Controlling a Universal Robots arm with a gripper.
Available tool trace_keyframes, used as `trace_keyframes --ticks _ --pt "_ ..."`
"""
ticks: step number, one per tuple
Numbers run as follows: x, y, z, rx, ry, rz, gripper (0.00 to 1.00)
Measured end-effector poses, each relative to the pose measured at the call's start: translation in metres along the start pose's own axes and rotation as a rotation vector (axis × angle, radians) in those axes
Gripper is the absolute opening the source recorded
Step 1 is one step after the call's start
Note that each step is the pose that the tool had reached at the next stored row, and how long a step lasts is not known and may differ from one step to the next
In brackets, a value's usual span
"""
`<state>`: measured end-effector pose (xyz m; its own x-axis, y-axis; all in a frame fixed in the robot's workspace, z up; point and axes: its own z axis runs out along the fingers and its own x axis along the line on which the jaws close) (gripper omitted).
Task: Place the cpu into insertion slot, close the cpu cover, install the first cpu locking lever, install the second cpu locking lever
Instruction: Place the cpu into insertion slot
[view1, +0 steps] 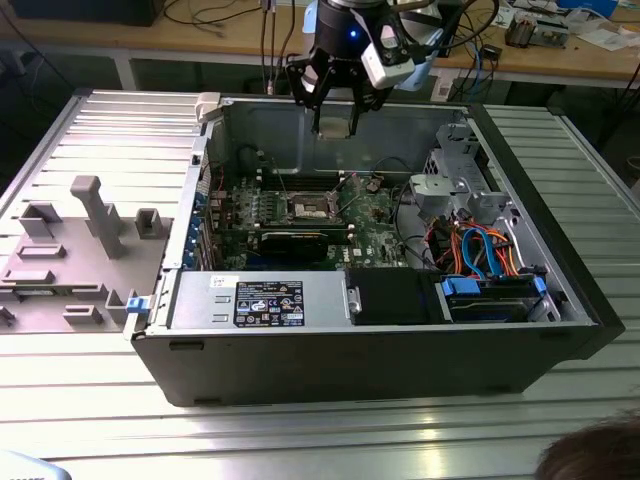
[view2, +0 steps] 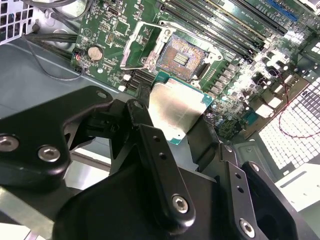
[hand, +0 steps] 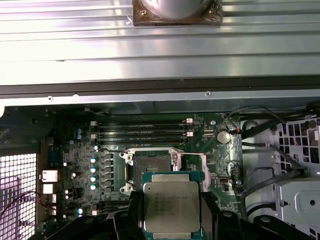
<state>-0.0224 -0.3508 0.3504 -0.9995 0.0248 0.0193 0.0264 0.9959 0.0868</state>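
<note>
Over the open computer case, cpu (hand: 171, 207): we see it lifted clear of the board, its pale metal top facing the first wrist camera and a thin green edge showing round it.
Gripper (view2: 172, 116): the jaws are drawn in on two opposite edges of the cpu and hold it between them; we see one black finger (view2: 141, 107) on either side of the chip in both wrist views.
Insertion slot (hand: 150, 165): it is bare, with its dark contact field exposed. In the first wrist view it appears just beyond the held chip and apart from it.
Cpu cover (hand: 192, 167): we see the silvery frame swung back beside the slot, not lying over it.
Motherboard (view1: 375, 215): it is green and lies flat in the floor of the case, with long black memory slots (hand: 142, 131) near the socket and a round coin battery (hand: 223, 136) off to one side.
Case (view1: 400, 340): a dark tower on its side with the panel off and orange and blue cables at the exterior view's right.
Table (view1: 320, 440): ribbed metal, with a grey fixture plate (view1: 70, 250) on the exterior view's left.
</note>
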Motion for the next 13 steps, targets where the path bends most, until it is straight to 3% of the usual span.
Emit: trace_keyframes --ticks 13 --pt "0.0000 -0.0003 0.0033 0.0000 0.0000 0.000 0.55"
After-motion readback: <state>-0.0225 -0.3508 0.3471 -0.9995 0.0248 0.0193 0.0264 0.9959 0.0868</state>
